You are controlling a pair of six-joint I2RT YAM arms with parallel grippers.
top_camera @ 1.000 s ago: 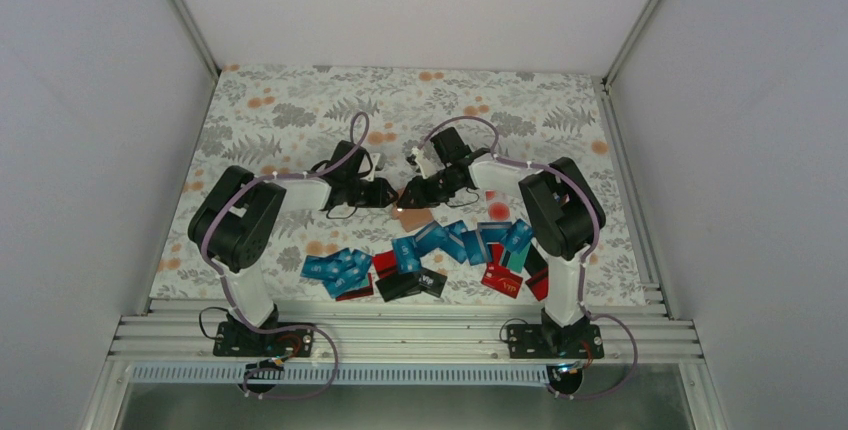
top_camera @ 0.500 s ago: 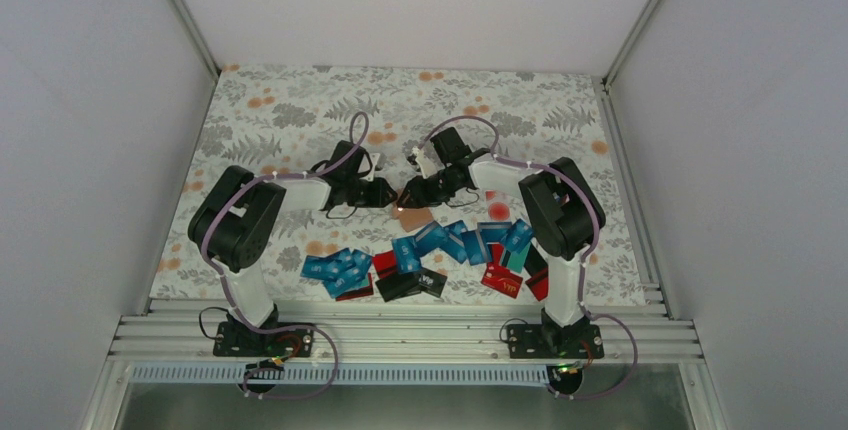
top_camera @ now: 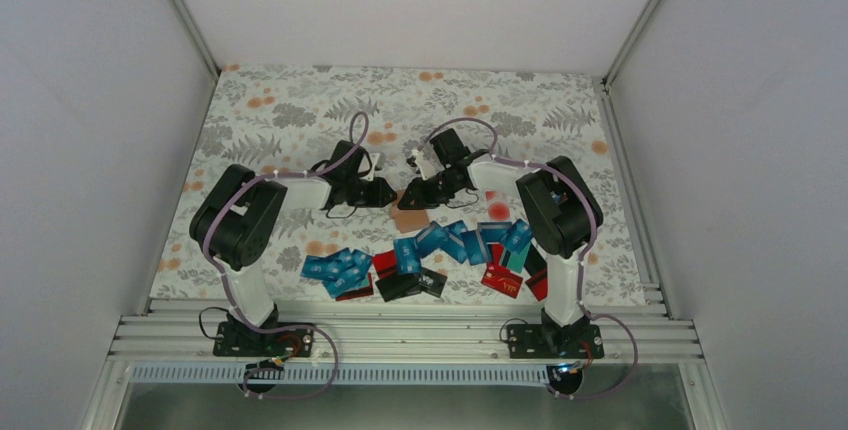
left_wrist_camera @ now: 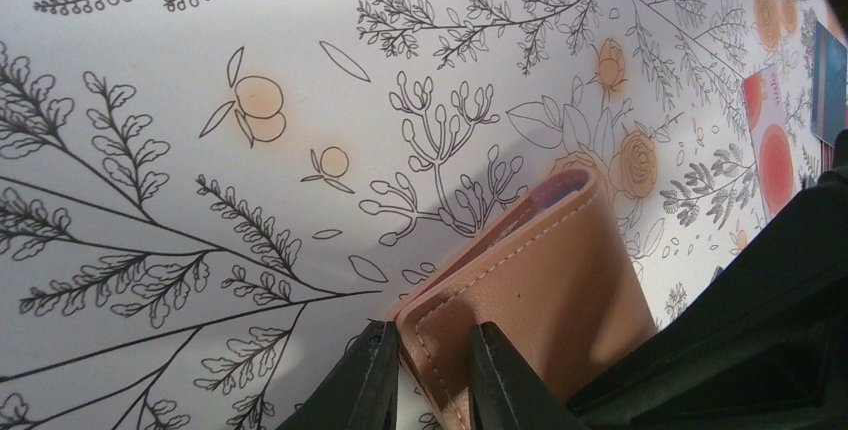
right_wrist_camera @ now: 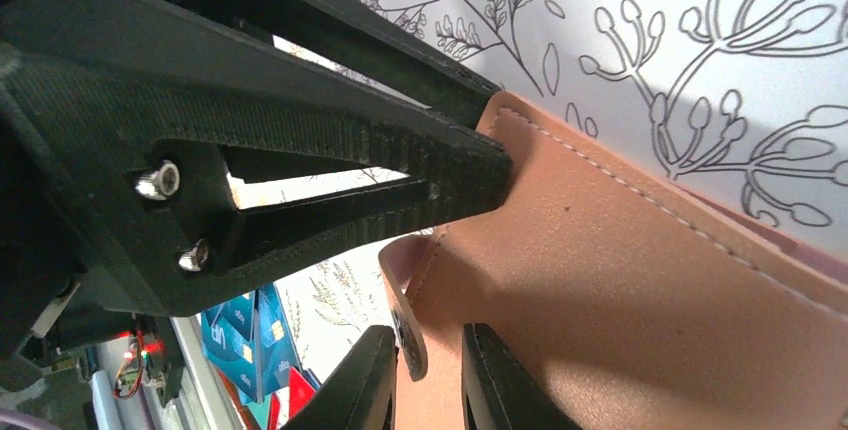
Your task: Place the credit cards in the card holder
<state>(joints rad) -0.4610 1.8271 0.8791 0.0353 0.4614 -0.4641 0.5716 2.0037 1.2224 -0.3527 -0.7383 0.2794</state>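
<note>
Just above the credit cards [top_camera: 440,247] heaped mid-frame on the table [top_camera: 280,110], the tan card holder [top_camera: 410,218] is clenched at its edges by both left pincer [left_wrist_camera: 430,355] and right pincer [right_wrist_camera: 425,365], and such shallow grips could slip, letting it fall shut.

left arm [top_camera: 240,220] and right arm [top_camera: 555,212] folded inward, wrists nearly meeting, both jaws pinched narrow

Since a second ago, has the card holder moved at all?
Yes, slightly. The card holder has shifted a little left in the top view, away from the red spot printed to its right.
</note>
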